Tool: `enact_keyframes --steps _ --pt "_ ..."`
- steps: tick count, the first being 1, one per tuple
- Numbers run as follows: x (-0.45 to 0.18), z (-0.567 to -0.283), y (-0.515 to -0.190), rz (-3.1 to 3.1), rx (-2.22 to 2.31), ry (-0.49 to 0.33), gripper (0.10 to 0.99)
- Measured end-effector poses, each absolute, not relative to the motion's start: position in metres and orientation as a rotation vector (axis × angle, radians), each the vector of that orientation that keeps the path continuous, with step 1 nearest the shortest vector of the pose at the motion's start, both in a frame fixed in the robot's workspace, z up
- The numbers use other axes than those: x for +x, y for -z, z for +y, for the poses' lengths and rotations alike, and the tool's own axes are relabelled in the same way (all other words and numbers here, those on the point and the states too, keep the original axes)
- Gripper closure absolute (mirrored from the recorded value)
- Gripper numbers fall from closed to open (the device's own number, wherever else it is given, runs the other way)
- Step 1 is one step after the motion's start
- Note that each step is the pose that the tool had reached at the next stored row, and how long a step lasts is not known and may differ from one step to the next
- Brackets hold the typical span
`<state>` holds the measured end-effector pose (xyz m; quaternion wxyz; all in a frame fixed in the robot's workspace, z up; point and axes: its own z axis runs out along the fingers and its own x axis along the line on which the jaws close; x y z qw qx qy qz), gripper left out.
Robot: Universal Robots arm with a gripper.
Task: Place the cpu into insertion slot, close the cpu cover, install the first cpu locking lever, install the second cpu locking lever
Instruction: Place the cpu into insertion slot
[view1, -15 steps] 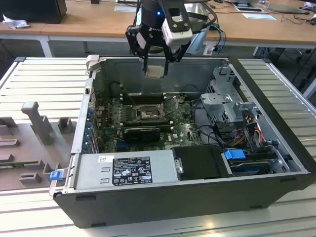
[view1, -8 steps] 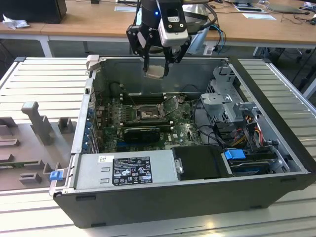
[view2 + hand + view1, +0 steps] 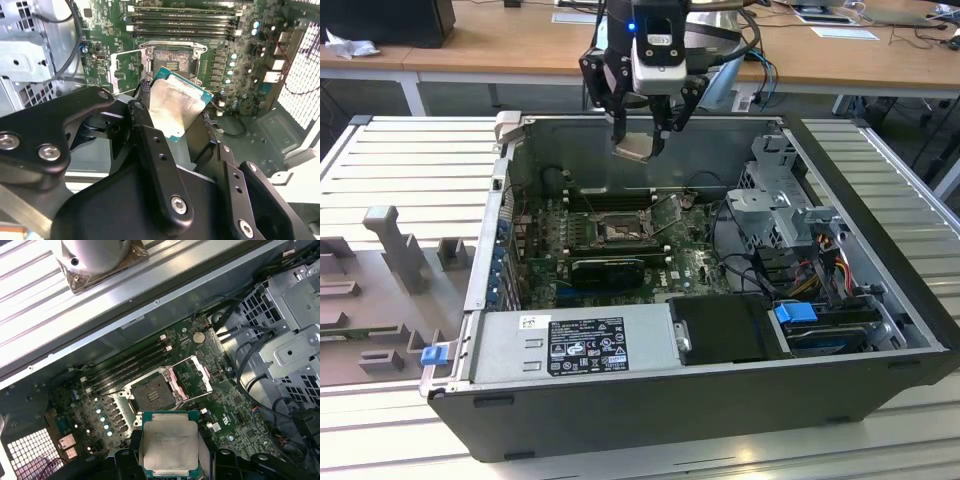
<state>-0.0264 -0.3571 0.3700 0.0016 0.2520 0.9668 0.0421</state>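
My gripper (image 3: pixel 640 138) hangs above the back of the open computer case, shut on the cpu (image 3: pixel 637 148), a small square chip with a silvery top and green rim. Both wrist views show the cpu (image 3: pixel 177 104) (image 3: pixel 170 442) held by its edges between the black fingers (image 3: pixel 141 120), clear of the board. Below it the insertion slot (image 3: pixel 615 232) (image 3: pixel 172 62) (image 3: pixel 150 392) lies uncovered with nothing in it. The cpu cover (image 3: pixel 122 70) (image 3: pixel 192 376) is swung up and open beside the slot.
Long black memory slots (image 3: pixel 610 197) run behind the socket. A metal drive cage (image 3: pixel 782 205) with cables fills the exterior view's right, and a power supply (image 3: pixel 575 345) lines the near side. The case wall (image 3: pixel 720 135) stands behind my gripper. A grey fixture (image 3: pixel 395 250) sits outside the case.
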Motion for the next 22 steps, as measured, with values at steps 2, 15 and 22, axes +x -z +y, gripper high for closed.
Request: enact_keyframes --steps 2,15,22 --pt "-0.0264 -0.3571 -0.3698 3.012 0.865 -0.132 0.561" --pt "-0.0264 -0.3571 -0.3690 2.903 1.158 -0.130 0.561" --pt "-0.0264 -0.3571 -0.3685 2.817 1.342 -0.128 0.561"
